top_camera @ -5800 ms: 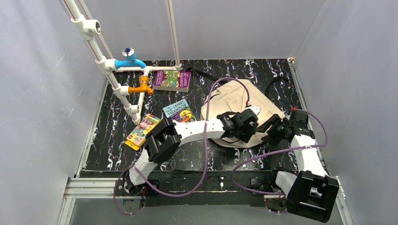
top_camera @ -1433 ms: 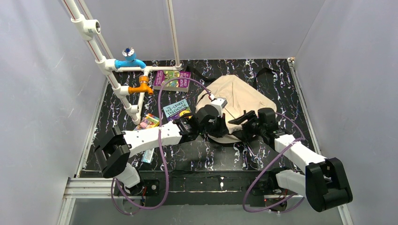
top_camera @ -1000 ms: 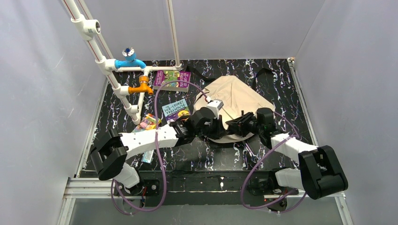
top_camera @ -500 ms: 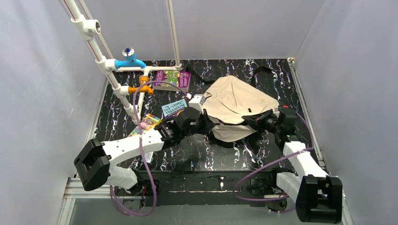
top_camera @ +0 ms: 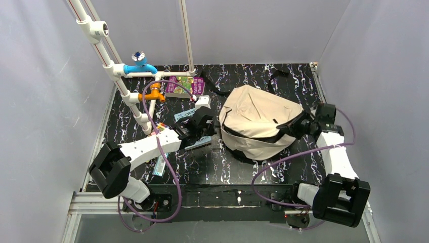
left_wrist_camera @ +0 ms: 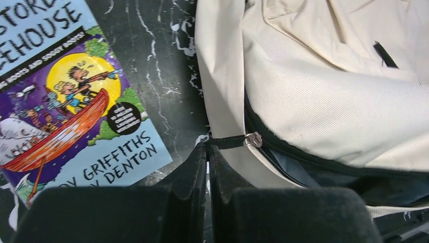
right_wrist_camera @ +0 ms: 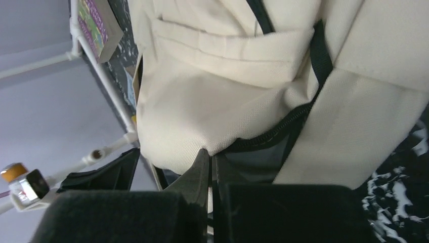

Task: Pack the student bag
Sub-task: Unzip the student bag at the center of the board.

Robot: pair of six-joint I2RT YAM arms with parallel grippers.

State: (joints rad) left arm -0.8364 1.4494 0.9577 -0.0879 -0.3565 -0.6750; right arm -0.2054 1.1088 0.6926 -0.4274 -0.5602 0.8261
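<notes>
The student bag (top_camera: 255, 116), beige with black zips, lies puffed up at the table's centre right. Its main zip is part-way open, showing a dark lining (left_wrist_camera: 324, 172). My left gripper (left_wrist_camera: 208, 147) is shut on the black zipper pull (left_wrist_camera: 227, 142) at the bag's left end, and the pull is taut against the metal slider (left_wrist_camera: 253, 139). In the top view this left gripper (top_camera: 215, 132) is beside the bag's left edge. My right gripper (right_wrist_camera: 210, 154) is shut on the bag's beige fabric at the zip opening, at the bag's right end (top_camera: 294, 129).
A blue treehouse book (left_wrist_camera: 66, 101) lies just left of the bag under my left arm. A purple book (top_camera: 179, 86) is at the back, with a colourful pack (top_camera: 159, 132) near it. A white pipe frame (top_camera: 134, 96) with blue and orange taps stands at the left.
The right gripper shut on the bag's edge and drew back to the right. The left gripper pulled the zipper pull leftward. The zip opened wider and the bag puffed up.
</notes>
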